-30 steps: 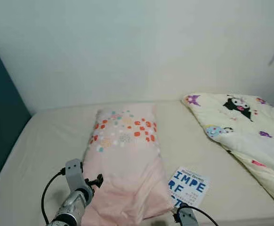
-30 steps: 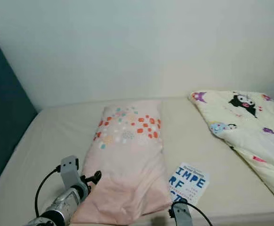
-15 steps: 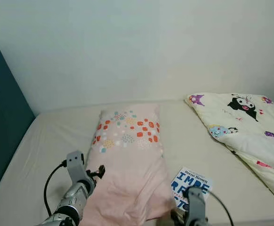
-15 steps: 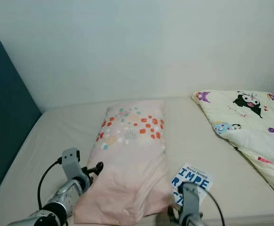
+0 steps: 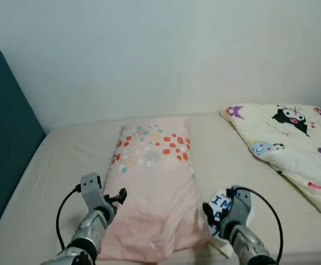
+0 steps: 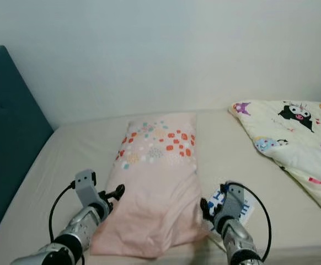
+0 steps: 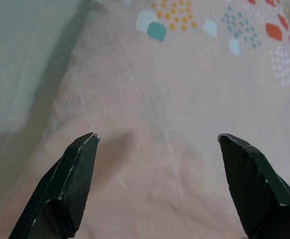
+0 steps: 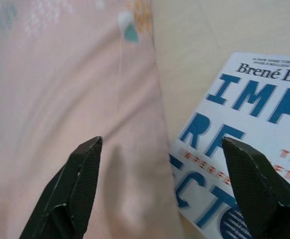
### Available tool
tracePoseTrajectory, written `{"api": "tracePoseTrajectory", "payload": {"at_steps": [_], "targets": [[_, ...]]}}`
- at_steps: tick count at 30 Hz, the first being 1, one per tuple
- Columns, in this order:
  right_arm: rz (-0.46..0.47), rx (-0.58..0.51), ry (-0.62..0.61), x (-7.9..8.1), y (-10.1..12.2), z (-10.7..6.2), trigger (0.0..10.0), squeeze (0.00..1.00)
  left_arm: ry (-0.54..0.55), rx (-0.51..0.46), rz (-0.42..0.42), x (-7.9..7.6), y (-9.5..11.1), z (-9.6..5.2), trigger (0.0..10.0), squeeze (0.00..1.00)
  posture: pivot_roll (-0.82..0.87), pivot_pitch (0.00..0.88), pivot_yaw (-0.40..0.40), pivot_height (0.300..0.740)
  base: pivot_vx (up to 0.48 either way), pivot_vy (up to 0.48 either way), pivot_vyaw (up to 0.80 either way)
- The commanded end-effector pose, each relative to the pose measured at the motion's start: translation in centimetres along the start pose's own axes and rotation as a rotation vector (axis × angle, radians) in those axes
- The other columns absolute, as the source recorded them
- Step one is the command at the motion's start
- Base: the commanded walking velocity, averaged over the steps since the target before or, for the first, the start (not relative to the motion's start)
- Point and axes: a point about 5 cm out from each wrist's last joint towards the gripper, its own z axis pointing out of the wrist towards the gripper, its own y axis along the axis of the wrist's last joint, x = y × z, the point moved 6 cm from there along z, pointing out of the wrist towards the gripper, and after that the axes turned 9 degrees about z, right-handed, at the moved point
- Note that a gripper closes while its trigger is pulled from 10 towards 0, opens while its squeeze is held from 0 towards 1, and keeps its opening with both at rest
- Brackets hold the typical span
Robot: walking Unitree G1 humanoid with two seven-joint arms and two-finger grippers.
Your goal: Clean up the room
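A pink pillow point(image 5: 152, 187) with coloured dots at its far end lies lengthwise on the bed. My left gripper point(image 5: 118, 196) is at its near left edge, open, with the pillow fabric point(image 7: 175, 89) between and beyond its fingers. My right gripper point(image 5: 211, 212) is at the pillow's near right edge, open as well. It straddles the line where the pillow point(image 8: 60, 89) meets a white book point(image 8: 244, 124) with big blue letters. From the head camera the book point(image 5: 221, 203) is partly hidden behind the right wrist.
A cream quilt point(image 5: 293, 138) with cartoon prints is heaped at the right of the beige mattress point(image 5: 61, 154). A teal headboard point(image 5: 6, 138) stands at the left, with a pale wall behind the bed. The mattress front edge lies just under my arms.
The camera has shifted a little. My right arm has risen into view and reached forward over the book to the pillow's right edge. My left gripper stays at the pillow's left edge.
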Motion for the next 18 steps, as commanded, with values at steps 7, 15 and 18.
{"api": "tracePoseTrajectory", "payload": {"at_steps": [7, 15, 18], "targets": [[0.198, -0.168, 0.029, -0.5, 4.4, 0.1, 10.0, 0.00, -0.004, 0.008, 0.025, 0.8, -0.4, -0.4, 10.0, 0.00, -0.11, 0.020, 0.100, 0.636, 0.000, 0.000, 0.00], [0.253, -0.225, 0.091, -0.1, 6.4, 0.1, 10.0, 0.00, -0.014, -0.002, 0.045, 1.3, -0.1, -0.5, 10.0, 0.00, -0.07, 0.062, 0.118, 0.611, 0.000, 0.000, 0.00], [0.260, -0.240, 0.129, 0.5, 6.9, 0.1, 10.0, 0.00, -0.021, -0.008, 0.051, 1.4, 0.0, -0.6, 10.0, 0.00, -0.05, 0.081, 0.124, 0.601, 0.000, 0.000, 0.00]]}}
